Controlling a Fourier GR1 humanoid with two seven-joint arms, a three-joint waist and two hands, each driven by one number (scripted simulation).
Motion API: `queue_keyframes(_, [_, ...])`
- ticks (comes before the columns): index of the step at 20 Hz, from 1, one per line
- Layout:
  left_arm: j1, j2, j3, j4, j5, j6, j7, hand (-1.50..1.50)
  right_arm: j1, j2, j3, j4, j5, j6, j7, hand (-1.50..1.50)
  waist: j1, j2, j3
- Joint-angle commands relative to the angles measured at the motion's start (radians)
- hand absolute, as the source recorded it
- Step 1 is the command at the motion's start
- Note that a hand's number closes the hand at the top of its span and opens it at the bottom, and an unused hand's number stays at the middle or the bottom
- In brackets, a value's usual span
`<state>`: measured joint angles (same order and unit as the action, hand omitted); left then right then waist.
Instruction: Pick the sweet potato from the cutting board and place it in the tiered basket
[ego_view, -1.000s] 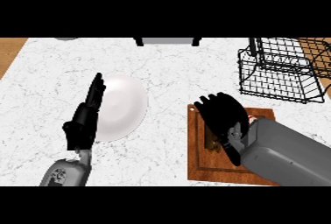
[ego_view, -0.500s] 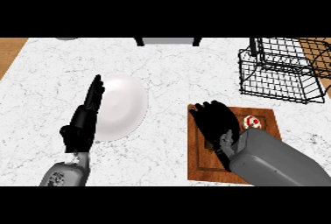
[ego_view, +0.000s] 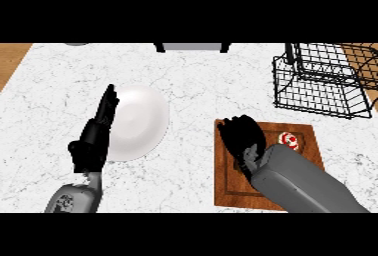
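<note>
We note a white marbled bench (ego_view: 192, 80) seen steeply from above. On it, right of centre, lies a brown wooden cutting board (ego_view: 227, 190), its long side running toward the near edge. Our right hand (ego_view: 242, 135) sits over the far left part of the board, the grey forearm coming in from the lower right and covering much of the board's near half. The right hand's fingers point away from us toward the far edge of the board; we cannot tell from this view whether they are spread, together or closed on anything. Just right of that hand, on the board's far right part, we see a small round reddish item with white patches (ego_view: 289, 140); whether this is the sweet potato we cannot say, and no other candidate shows, so its position stays undetermined beyond that. The black wire tiered basket (ego_view: 322, 85) stands at the far right of the bench, well apart from the board and beyond it. On the left, a white plate (ego_view: 140, 122) lies on the bench. Our left hand (ego_view: 94, 137) rests at the plate's left rim, fingers straight and together, pointing away, holding nothing.
</note>
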<state>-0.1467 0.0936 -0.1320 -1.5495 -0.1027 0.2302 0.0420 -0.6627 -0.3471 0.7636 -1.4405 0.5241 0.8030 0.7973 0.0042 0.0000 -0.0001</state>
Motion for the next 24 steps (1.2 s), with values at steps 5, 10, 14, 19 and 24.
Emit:
queue_keyframes(5, [-0.053, -0.023, 0.014, 0.022, -0.024, -0.008, 0.025, 0.0, 0.077, 0.024, -0.069, 0.021, 0.152, 0.022, -0.074, -1.5, -0.003, 0.0, 0.0])
queue_keyframes(10, [0.009, -0.039, 0.0, -0.025, -0.04, -0.009, 0.016, 0.0, 0.083, 0.067, -0.114, 0.058, 0.233, 0.042, -0.126, -1.5, 0.001, 0.0, 0.0])
queue_keyframes(14, [0.06, -0.034, 0.015, -0.03, -0.023, -0.032, -0.037, 0.0, 0.13, 0.082, -0.157, 0.015, 0.276, 0.06, -0.135, -1.5, -0.002, -0.001, 0.0])
queue_keyframes(19, [-0.014, -0.07, -0.002, 0.015, -0.075, -0.002, 0.025, 0.0, 0.179, 0.115, -0.163, 0.054, 0.342, 0.005, -0.197, -1.5, -0.003, 0.0, 0.0])
queue_keyframes(24, [0.05, -0.035, 0.039, -0.023, -0.033, -0.046, -0.02, 0.0, 0.182, 0.08, -0.189, 0.16, 0.415, -0.138, -0.333, -1.5, 0.001, 0.0, 0.0])
